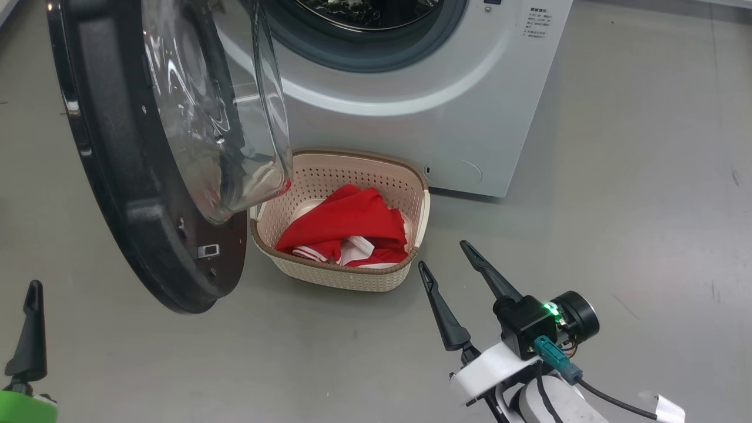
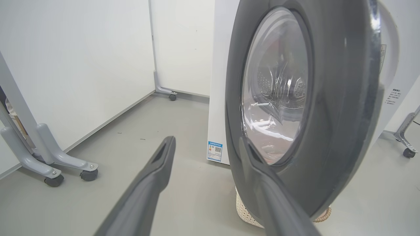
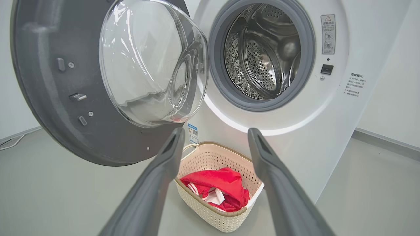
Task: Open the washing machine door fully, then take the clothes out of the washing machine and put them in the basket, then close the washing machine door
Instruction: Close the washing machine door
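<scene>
The washing machine (image 1: pixel 446 111) stands with its door (image 1: pixel 111 176) swung out to the left, glass bowl (image 3: pixel 147 65) facing inward. Its steel drum (image 3: pixel 262 55) shows bare metal. Below the porthole, the cream basket (image 1: pixel 414 200) sits on the floor and holds the red clothes (image 1: pixel 352 226), also seen in the right wrist view as clothes (image 3: pixel 223 183) in the basket (image 3: pixel 210 209). My right gripper (image 1: pixel 443 255) is open and empty, just right of the basket. The left gripper (image 2: pixel 207 140) is open and empty too, close to the door's outer face (image 2: pixel 338 98).
Grey floor surrounds the machine. Wheeled grey frame legs (image 2: pixel 49 164) stand by a white wall on the far side of the door, and another caster leg (image 2: pixel 407 141) is past the machine. A blue label (image 2: pixel 215 151) marks the machine's side.
</scene>
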Motion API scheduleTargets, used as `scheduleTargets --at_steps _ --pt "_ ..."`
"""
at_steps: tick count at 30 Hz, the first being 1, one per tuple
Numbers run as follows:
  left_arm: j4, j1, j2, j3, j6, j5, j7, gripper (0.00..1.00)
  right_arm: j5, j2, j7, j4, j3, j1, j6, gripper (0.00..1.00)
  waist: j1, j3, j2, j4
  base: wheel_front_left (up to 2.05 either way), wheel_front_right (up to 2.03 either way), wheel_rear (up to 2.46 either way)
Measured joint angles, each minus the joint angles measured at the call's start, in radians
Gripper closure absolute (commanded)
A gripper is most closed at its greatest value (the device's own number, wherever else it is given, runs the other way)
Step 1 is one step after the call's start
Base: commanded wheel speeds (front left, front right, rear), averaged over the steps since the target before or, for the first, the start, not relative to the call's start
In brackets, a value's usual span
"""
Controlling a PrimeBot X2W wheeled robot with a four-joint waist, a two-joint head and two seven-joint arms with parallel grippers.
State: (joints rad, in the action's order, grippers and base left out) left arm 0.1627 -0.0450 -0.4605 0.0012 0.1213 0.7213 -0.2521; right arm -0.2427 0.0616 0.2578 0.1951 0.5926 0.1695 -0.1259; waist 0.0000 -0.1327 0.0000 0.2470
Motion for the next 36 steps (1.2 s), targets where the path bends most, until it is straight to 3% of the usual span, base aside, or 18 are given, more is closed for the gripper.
scheduleTargets --at_steps 25,29,36 --pt "-0.004 0.005 0.004 0.004 0.000 -0.003 0.000 0.00 0.000 0.000 0.000 -0.002 -0.008 -0.008 0.000 0.00 0.0000 -0.014 0.0000 -0.001 0.00 0.00 0.00" --pt "-0.004 0.005 0.004 0.002 0.000 -0.003 0.000 1.00 0.000 0.000 0.000 -0.002 -0.008 -0.008 0.000 0.00 0.0000 -0.016 0.0000 -0.001 0.00 0.00 0.00" --pt "-0.004 0.005 0.004 -0.003 0.000 -0.003 0.000 1.00 0.000 0.000 0.000 -0.002 -0.010 -0.008 0.000 0.00 0.0001 -0.018 0.0000 -0.003 0.00 0.00 0.00"
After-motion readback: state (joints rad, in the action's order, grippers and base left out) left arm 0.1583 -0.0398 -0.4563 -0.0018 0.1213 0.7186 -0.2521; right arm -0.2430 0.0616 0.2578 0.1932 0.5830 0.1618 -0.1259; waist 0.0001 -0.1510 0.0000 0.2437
